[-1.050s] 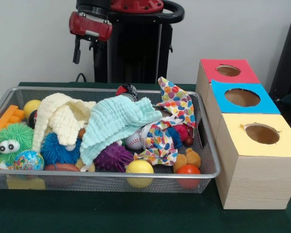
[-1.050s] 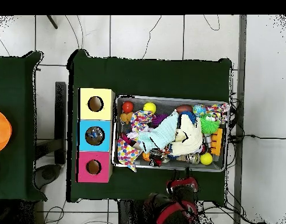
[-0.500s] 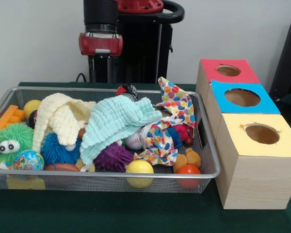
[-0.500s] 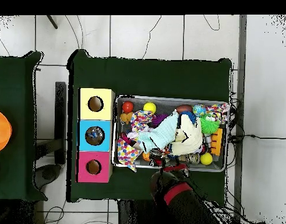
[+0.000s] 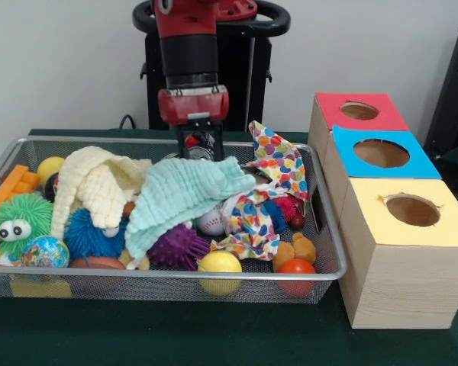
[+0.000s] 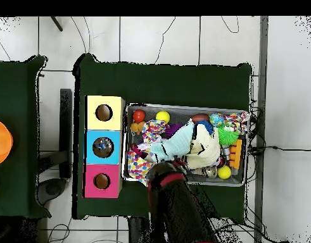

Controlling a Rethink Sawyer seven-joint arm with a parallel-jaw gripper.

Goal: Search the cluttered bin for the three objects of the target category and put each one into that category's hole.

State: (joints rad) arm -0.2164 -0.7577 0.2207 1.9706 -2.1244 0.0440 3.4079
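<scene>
Over the bin's (image 5: 332, 252) far rim, the hand (image 5: 195, 145), grip unclear, meets mint cloth (image 5: 179, 194).

The arm (image 5: 187, 42) has a red upper segment above a black cylindrical section. Below sits a boxy red wrist block (image 5: 193, 104), then a dark gripper (image 5: 196, 145).
</scene>
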